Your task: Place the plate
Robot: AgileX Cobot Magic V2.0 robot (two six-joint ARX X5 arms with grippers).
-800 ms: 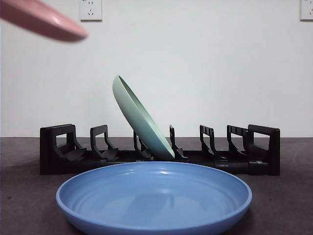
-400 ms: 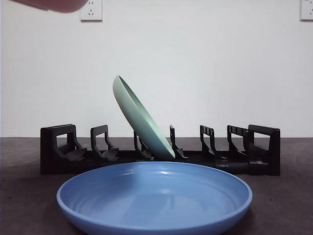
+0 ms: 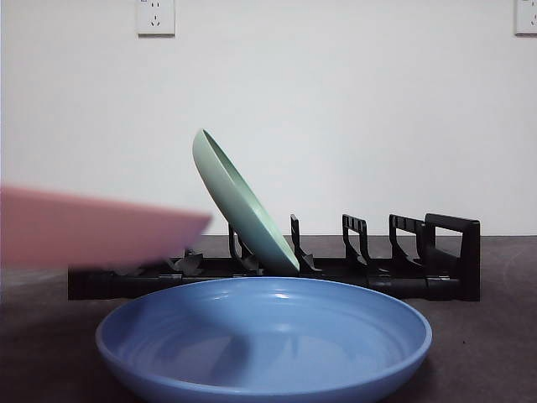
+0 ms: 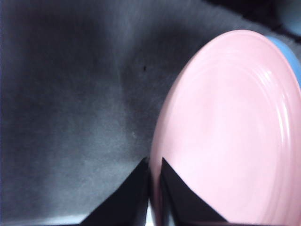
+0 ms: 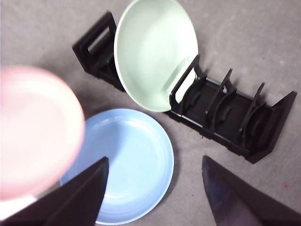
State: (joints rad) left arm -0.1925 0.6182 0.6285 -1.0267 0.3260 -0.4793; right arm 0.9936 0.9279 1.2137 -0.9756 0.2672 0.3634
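A pink plate (image 3: pixel 92 235) shows blurred at the left of the front view, held roughly level, and it hides the left end of the black rack (image 3: pixel 436 252). My left gripper (image 4: pixel 153 162) is shut on the rim of the pink plate (image 4: pixel 225 132). A pale green plate (image 3: pixel 239 201) leans in a slot of the rack. In front of the rack a blue plate (image 3: pixel 268 336) lies flat on the table. My right gripper (image 5: pixel 155 158) hangs open high above the blue plate (image 5: pixel 127 160) and holds nothing. The right wrist view also takes in the pink plate (image 5: pixel 37 127), the green plate (image 5: pixel 155 52) and the rack (image 5: pixel 235 122).
The grey table (image 3: pixel 495 353) runs back to a white wall with two sockets (image 3: pixel 156 17). Several rack slots to the right of the green plate hold nothing.
The pink plate rose out of the upper left corner of the front view, then came down low at the left, now in front of the rack's left end. Other plates stayed put.
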